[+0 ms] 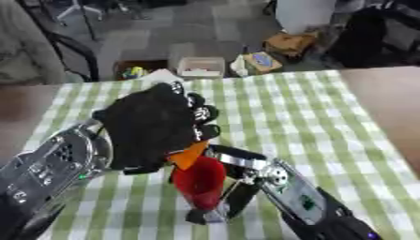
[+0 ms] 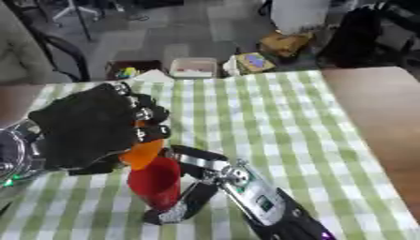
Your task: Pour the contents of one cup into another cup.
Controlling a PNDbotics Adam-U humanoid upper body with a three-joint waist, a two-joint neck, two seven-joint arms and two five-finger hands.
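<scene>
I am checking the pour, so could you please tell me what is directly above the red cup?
An orange cup tilts over the red cup, held in the left hand. That hand covers most of the orange cup; no contents are visible.

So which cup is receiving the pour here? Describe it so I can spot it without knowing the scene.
Start at the green-and-white checked tablecloth and go to its near half, where both black hands meet. The red cup stands upright there, the right hand wrapped around it from the right. Unlike the orange cup, which the left hand tips above it, it is lower and red.
</scene>
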